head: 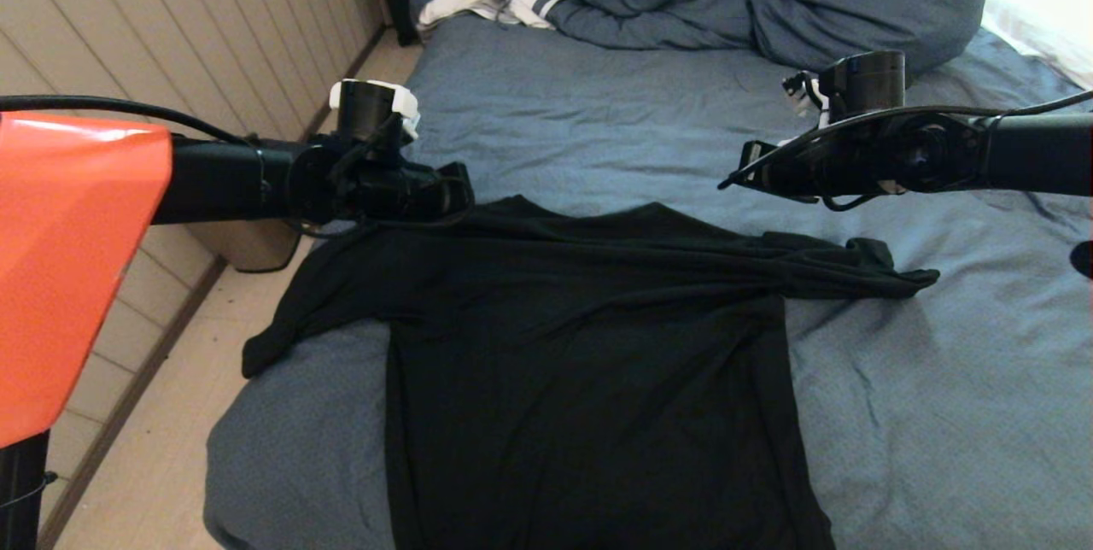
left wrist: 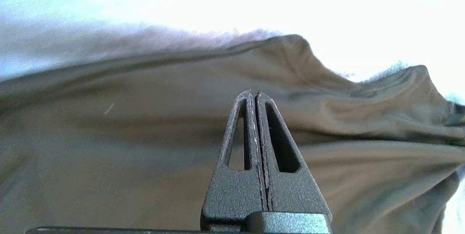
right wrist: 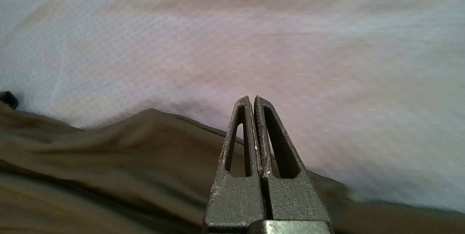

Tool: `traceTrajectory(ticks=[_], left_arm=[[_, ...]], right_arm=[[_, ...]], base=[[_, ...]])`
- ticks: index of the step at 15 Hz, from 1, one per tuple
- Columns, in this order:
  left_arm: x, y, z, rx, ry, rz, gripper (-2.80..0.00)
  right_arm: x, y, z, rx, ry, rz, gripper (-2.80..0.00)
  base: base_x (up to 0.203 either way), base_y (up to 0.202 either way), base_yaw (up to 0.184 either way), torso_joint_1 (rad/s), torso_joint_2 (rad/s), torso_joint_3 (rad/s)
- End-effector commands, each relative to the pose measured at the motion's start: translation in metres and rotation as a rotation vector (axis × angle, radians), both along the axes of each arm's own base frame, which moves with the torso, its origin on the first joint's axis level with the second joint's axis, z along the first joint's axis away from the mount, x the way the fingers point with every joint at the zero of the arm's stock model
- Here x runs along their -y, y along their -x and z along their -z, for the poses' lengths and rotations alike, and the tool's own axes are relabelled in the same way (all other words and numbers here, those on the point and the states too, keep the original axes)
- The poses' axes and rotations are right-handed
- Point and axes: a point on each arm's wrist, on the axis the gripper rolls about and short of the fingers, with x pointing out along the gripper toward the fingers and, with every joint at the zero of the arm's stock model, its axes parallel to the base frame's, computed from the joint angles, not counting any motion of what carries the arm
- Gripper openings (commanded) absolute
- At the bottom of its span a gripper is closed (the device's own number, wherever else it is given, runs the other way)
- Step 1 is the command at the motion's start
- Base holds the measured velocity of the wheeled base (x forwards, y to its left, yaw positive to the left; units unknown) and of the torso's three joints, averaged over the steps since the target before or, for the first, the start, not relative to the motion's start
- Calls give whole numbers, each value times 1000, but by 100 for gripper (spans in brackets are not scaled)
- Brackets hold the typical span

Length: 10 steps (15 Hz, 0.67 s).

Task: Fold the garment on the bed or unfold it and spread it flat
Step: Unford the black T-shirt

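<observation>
Left wrist view: left end effector (left wrist: 254, 97) closed, empty, above the shirt (left wrist: 145, 136).
Right end effector (right wrist: 252, 101): closed, empty, over the shirt's edge.
Shirt: on the bed (head: 598, 114), body flat, top bunched.
Left: smooth sleeves.
Containers: none.

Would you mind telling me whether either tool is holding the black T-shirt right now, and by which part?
Nothing is held. The left tool and the right tool are both shut on nothing, above the T-shirt.
</observation>
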Motion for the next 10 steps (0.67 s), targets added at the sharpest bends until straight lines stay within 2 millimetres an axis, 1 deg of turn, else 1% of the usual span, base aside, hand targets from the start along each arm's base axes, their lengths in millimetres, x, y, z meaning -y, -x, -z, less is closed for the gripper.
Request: traceTrajectory(ticks=[1,2,4,5,7,8,10], left_arm=[[8,-6,9,-5,1,24,-280],[12,-5,7,6,-1,36,-280],[19,-6,8,16,-8,54,-280],[21,-6,8,23,-19,65,0],[22,-7,10,34,-31,69,0],[22,-8,10,43,-44,76,0],[25,-12,18,42,-59,83,0]], right_arm=[[-11,-8,11,-16,3,-24,-280],[-15,-9,10,-8,4,-32,0],[-18,-17,12,6,10,-44,0],[-20,-22,14,11,11,-48,0],[-26,-25,15,18,11,-65,0],[-33,-24,16,17,12,-81,0],[-36,-26,21,12,23,-91,0]], base=[[0,0,0,0,0,0],[0,0,0,0,0,0],[0,0,0,0,0,0],[0,0,0,0,0,0],[0,0,0,0,0,0],[0,0,0,0,0,0],[0,0,0,0,0,0]])
